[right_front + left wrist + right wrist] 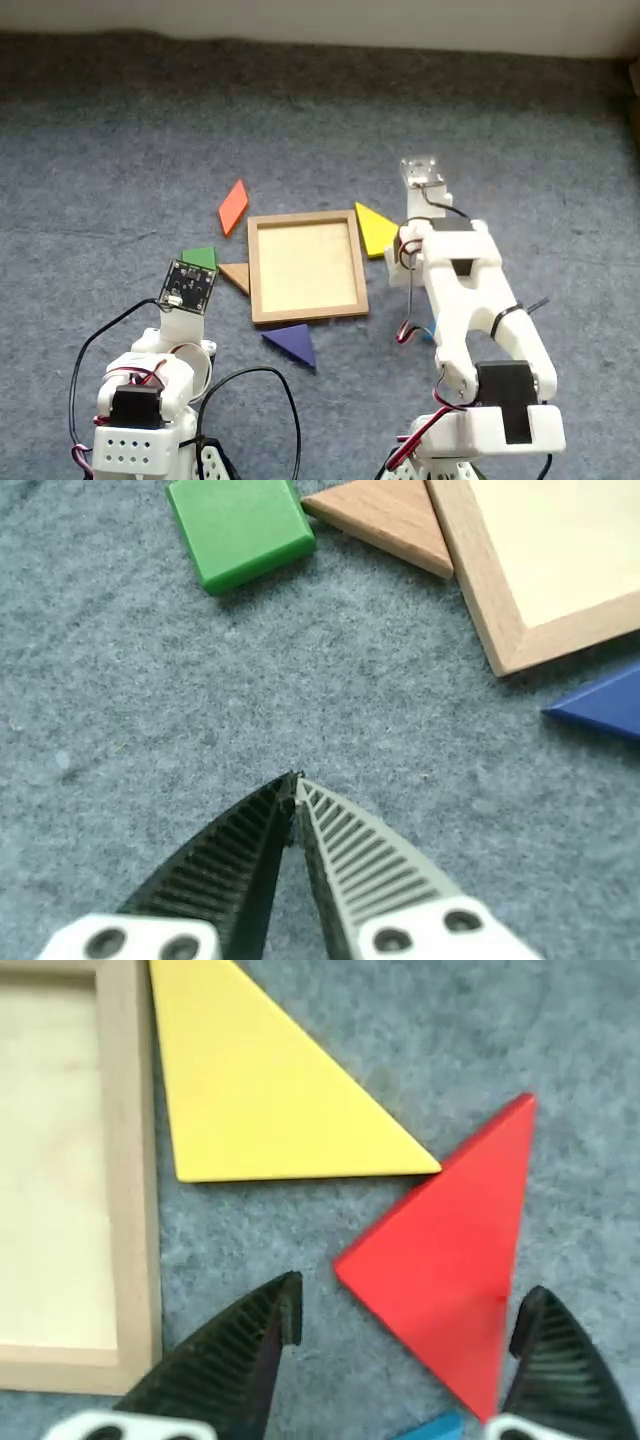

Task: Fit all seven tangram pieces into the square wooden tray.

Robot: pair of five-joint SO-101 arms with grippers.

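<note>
The square wooden tray [305, 312] lies mid-table with nothing inside. Around it lie an orange parallelogram [233, 206], a yellow triangle [373, 229], a green square [199, 258], a wooden triangle [237, 275] and a dark blue triangle [292, 343]. My right gripper [410, 1305] is open just above the cloth, its fingers on either side of a red triangle [450, 1260] that lies next to the yellow triangle [250, 1090]. A light blue piece [430, 1428] peeks out below it. My left gripper [296, 783] is shut and empty, a short way from the green square [240, 528] and the wooden triangle [385, 520].
Grey carpet-like cloth covers the table. The right arm [470, 300] stretches along the tray's right side and hides the red triangle from above. The left arm [150, 390] sits near the front left, with black cables looping in front. Open cloth lies behind the tray.
</note>
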